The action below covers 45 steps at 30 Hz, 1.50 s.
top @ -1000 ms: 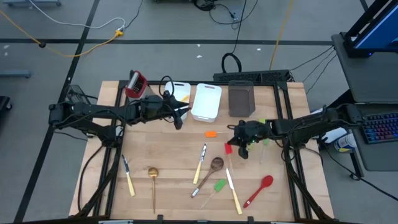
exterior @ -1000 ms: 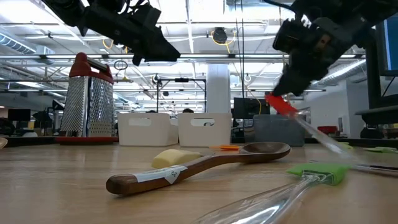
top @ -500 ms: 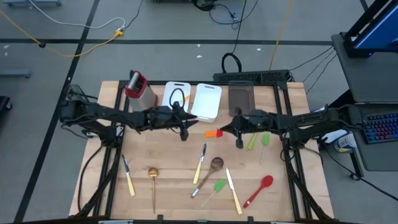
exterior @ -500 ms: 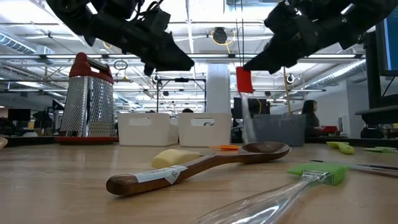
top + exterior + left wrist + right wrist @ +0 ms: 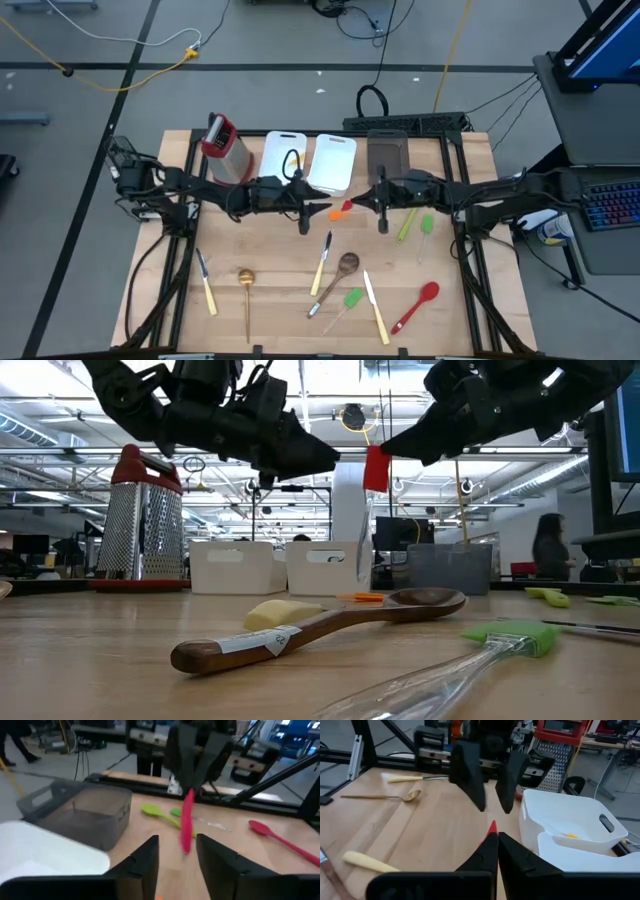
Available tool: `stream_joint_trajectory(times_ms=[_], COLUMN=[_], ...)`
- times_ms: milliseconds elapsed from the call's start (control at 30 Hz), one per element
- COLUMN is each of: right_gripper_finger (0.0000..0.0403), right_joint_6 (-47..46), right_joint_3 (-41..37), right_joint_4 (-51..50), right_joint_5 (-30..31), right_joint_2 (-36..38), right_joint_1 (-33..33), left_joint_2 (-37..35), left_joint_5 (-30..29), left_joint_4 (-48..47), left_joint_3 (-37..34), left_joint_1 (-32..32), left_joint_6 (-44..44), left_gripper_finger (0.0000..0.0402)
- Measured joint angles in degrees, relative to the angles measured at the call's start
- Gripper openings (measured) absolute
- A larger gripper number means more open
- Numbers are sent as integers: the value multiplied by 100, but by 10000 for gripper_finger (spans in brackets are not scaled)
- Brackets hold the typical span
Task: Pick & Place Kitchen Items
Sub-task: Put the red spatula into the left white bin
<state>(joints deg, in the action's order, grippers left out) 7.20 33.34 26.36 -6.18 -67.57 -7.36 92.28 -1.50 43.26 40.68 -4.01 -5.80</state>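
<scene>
Facing tools above table, right tool (image 5: 381,203) pinching red spatula (image 5: 375,468), left tool (image 5: 306,211) parted

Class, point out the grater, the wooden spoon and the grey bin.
Grater (image 5: 144,530), low view, on its metal face.
Wooden spoon (image 5: 425,600), low view, on its bowl.
Grey bin (image 5: 387,157), high view, on its inner floor.

Three bins (image 5: 331,163), two cream-handled knives (image 5: 205,282), one grater (image 5: 221,147), two arms

Even, bright overhead ceiling light, soft shadows, motion blur in the left wrist view.
</scene>
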Motion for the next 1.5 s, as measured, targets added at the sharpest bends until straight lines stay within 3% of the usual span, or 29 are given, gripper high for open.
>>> stream_joint_trajectory(times_ms=[333,767,933,1200,1500], right_gripper_finger=[0,0,0,6,51], right_joint_6=[17,74,98,86,-204], right_joint_3=[0,0,0,0,0], right_joint_4=[1514,2549,2613,2563,2563], right_joint_5=[-8,-10,-8,28,37], right_joint_2=[-553,-644,-644,-644,-642], right_joint_1=[-52,-160,-219,-361,-465], left_joint_2=[38,36,36,36,36], left_joint_5=[2,-258,-493,-789,-809], left_joint_4=[77,-67,-143,-144,-152], left_joint_3=[7,7,7,12,12], left_joint_1=[-7,-71,-90,-89,-85], left_joint_6=[-31,214,323,426,352], left_gripper_finger=[235,241,183,17,7])
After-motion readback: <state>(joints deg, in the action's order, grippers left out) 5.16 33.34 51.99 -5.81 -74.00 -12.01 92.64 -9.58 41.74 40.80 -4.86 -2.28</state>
